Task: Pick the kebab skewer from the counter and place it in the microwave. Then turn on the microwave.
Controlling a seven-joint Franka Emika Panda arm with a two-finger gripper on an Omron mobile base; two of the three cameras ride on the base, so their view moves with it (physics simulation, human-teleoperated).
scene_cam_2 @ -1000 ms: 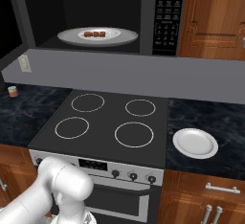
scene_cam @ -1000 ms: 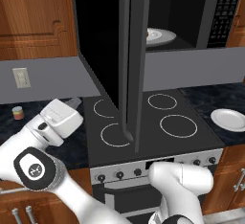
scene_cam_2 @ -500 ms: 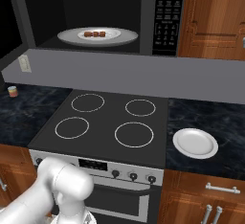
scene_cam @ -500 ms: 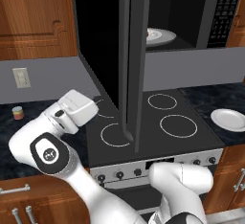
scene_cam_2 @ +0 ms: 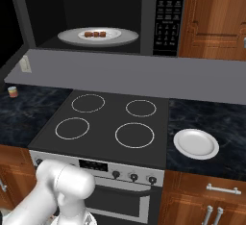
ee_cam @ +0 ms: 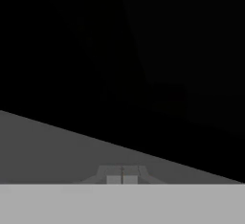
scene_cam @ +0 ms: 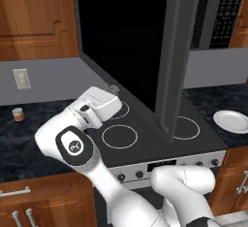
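Observation:
The kebab skewer point(scene_cam_2: 95, 34) lies on the white plate point(scene_cam_2: 72, 37) inside the microwave point(scene_cam_2: 163, 51), whose keypad strip point(scene_cam_2: 166, 13) is at the right. The black glass door point(scene_cam: 121, 41) stands partly open, hinged at the left, with its free edge point(scene_cam: 174, 56) out over the stovetop. My hand point(scene_cam: 99, 105) sits low against the door's outer face, near its bottom edge. In the hand view my gripper point(ee_cam: 122, 178) is shut and empty, its tips together, close to the dark glass. The counter point(scene_cam_2: 211, 118) flanks the stove.
A black stovetop point(scene_cam_2: 108, 123) with white rings lies below the microwave. An empty white plate point(scene_cam_2: 196, 143) rests on the counter to its right. A small striped cylinder point(scene_cam: 18, 114) stands by the wall at the left. Wooden cabinets flank the microwave.
The door has swung toward the microwave, now hiding the plate in the left base view. My hand has moved right and forward along with it. The gripper stays shut.

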